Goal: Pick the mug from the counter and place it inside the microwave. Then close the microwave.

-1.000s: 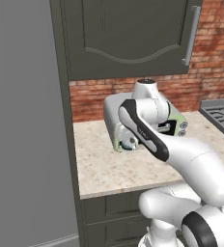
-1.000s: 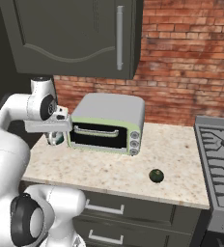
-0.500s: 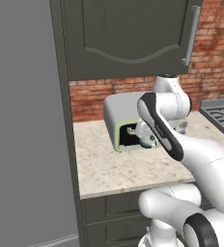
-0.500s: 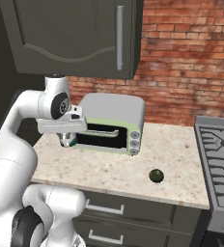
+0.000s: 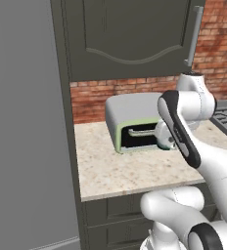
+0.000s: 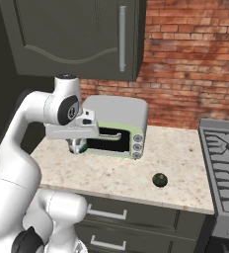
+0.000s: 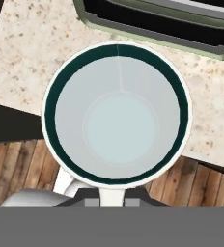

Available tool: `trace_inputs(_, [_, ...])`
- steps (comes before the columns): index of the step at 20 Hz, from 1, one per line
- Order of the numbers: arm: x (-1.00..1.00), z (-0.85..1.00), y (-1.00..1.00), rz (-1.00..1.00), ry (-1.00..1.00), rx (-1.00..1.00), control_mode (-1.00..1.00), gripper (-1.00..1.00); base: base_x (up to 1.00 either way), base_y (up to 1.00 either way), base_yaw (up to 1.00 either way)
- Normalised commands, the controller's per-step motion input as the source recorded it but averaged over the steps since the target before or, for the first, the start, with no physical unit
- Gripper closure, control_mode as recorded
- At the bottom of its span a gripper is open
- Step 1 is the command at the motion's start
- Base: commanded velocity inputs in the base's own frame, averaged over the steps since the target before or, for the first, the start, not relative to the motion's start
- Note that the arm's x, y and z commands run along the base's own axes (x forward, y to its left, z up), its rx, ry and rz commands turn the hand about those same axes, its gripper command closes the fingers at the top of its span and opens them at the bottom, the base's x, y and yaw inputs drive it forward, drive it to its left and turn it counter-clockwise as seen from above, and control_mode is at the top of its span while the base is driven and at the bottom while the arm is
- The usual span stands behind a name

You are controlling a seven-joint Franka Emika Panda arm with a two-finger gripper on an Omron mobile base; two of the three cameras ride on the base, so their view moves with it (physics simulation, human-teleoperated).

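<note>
Rightward since earlier, arm carries mug (image 7: 116,116) in closed fingers over speckled counter (image 6: 121,175), brick wall (image 6: 185,64) behind.

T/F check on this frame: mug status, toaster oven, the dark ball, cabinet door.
1. The end effector holds the mug above the counter. True.
2. The mug has liquid in it. False: the hand view looks straight into it and it is empty.
3. A small dark round object lies on the counter to the right of the toaster oven. True.
4. The toaster oven sits on the stove. False: it stands on the counter, against the brick wall.
5. The upper cabinet door hangs open. False: it is shut.
</note>
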Motion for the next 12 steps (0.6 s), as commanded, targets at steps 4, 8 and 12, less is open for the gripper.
trace_inputs(4, [-0.03, 0.14, 0.00, -0.08, 0.00, 0.00, -1.00, 1.00, 0.00, 0.00, 0.00])
trace_inputs(8, [-0.18, 0.06, -0.01, -0.12, 0.00, 0.00, -1.00, 1.00, 0.00, 0.00, 0.00])
trace_inputs(12, [-0.02, 0.00, -0.04, -0.15, 0.00, 0.00, -1.00, 1.00, 0.00, 0.00, 0.00])
